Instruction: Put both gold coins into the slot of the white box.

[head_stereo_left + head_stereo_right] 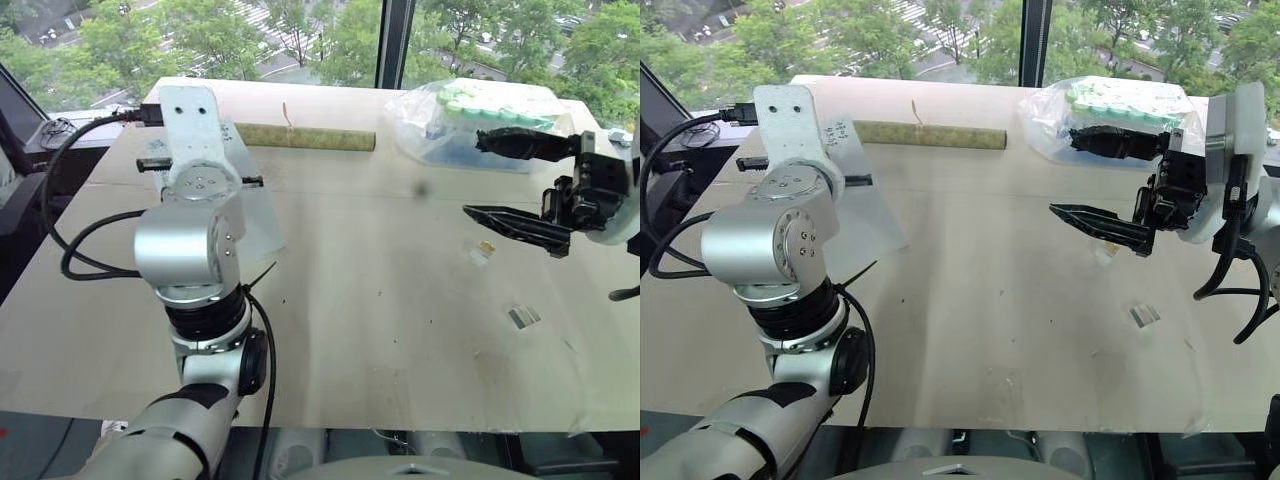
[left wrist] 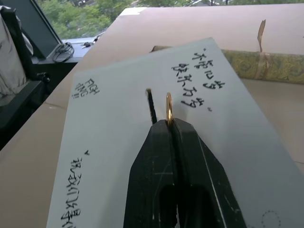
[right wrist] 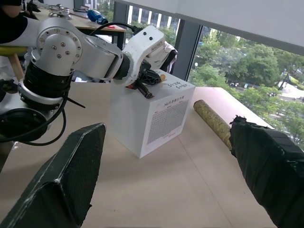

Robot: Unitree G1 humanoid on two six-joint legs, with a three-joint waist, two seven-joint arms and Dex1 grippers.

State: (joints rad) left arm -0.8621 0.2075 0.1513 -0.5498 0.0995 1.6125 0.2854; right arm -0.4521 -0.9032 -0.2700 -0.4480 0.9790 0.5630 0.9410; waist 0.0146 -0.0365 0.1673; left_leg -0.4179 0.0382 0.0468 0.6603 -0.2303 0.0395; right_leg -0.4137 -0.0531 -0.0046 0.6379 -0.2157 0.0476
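Trees fill the windows behind a pale tan surface (image 1: 380,330). On it stands one white box (image 3: 152,118), its top face marked with black handwriting and cut by one thin black slot (image 2: 151,105). Past the box lies one patterned roll (image 1: 305,137), and toward the right side sits one clear bag (image 1: 470,120) of green-capped tubes.

The left tool (image 2: 169,124) is over the top of the box, its jaws pressed together on one gold coin (image 2: 168,108). The coin stands on edge at the fingertips, just beside the slot and not in it. The left wrist view shows this coin and the slot up close; in the head views the arm covers them. The right wrist view shows the box from the side, with a printed panel on one wall and the left tool angled down onto the top.

The right tool (image 1: 500,178) hangs above the surface near the bag, jaws spread wide, holding nothing.

Just below its lower finger, the head view shows a tiny gold speck (image 1: 487,246) on the surface, seemingly the second coin, beside a clear scrap (image 1: 478,257). A second, clear-and-grey scrap (image 1: 523,317) lies nearer.
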